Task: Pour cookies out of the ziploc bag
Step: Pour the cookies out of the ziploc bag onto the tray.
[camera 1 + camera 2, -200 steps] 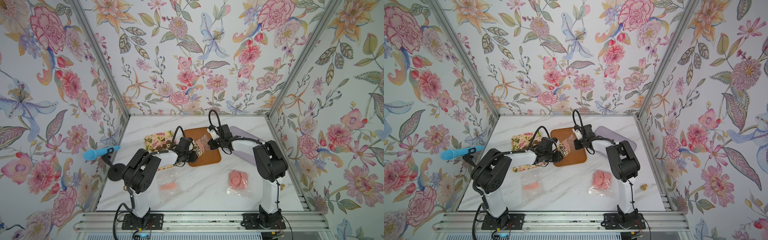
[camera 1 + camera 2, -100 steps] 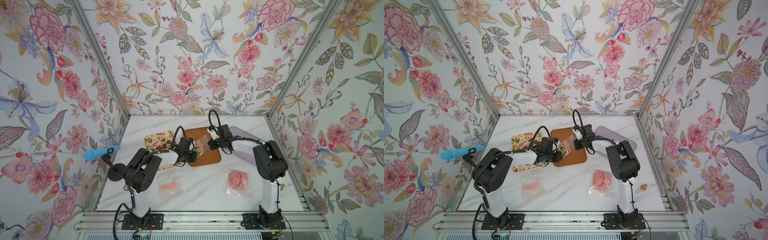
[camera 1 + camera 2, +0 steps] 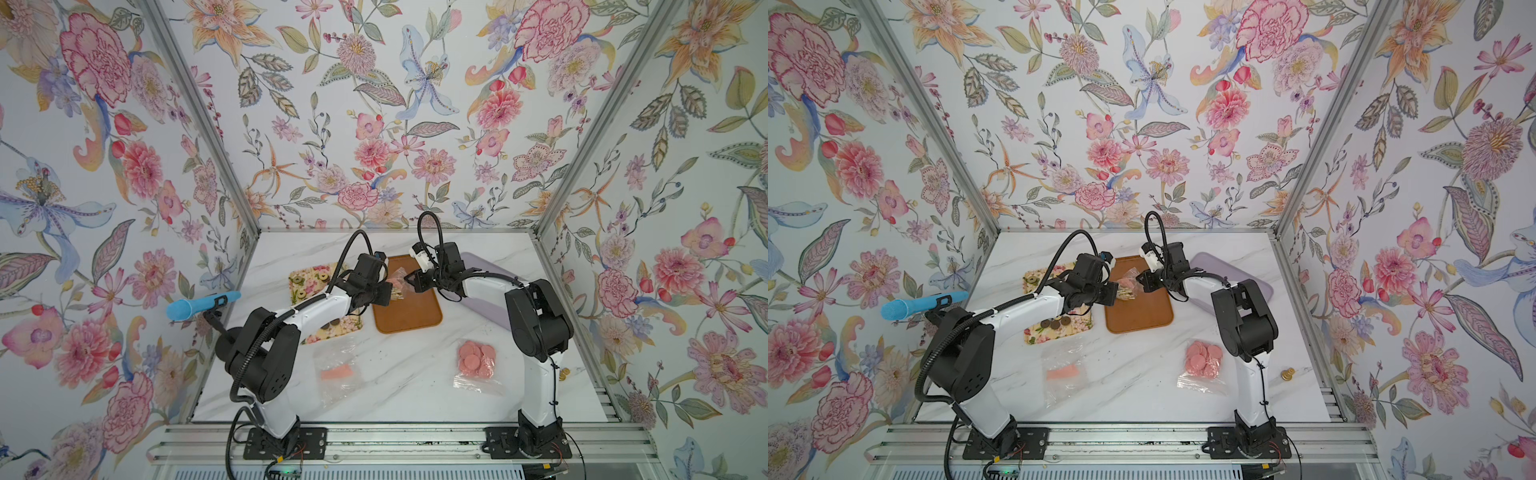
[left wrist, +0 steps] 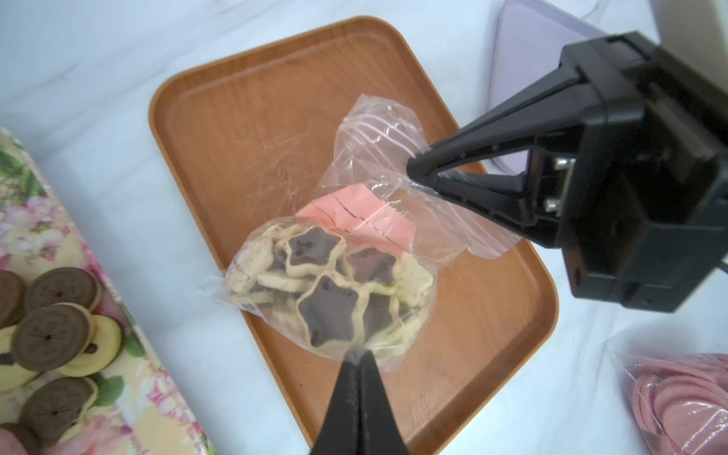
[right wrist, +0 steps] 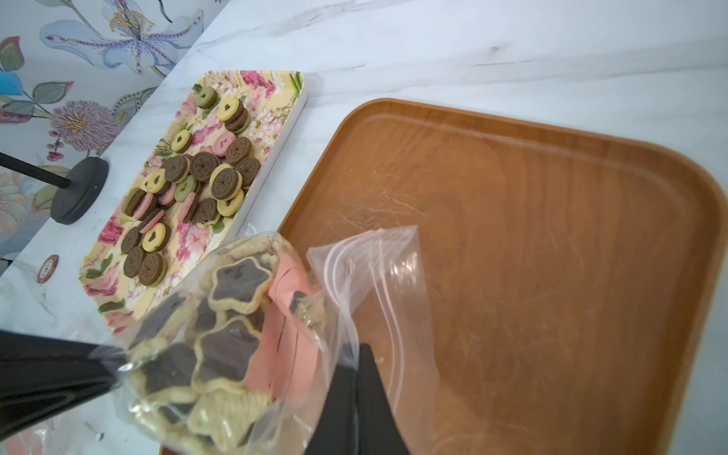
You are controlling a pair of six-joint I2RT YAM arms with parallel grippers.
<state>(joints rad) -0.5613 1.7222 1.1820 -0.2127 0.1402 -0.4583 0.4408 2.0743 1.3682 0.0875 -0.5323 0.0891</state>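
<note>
A white marble desk (image 3: 395, 386) is sitting inside floral-papered walls (image 3: 374, 124), carrying a brown tray (image 3: 411, 316). The ziploc bag (image 4: 378, 220) is hanging over that tray, stretched between two pincers. The left pincer (image 4: 356, 354) is clamping the cookie-filled end, and the right pincer (image 4: 413, 173) is clamping the plastic near the zip mouth. The star cookies (image 4: 327, 307) are lying inside, bunched toward the left pincer.

Crumpled clear ziploc bag (image 4: 374, 157) over brown tray (image 4: 220, 138), star cookies (image 4: 327, 311) (beige rims, dark centres) bunched inside
</note>
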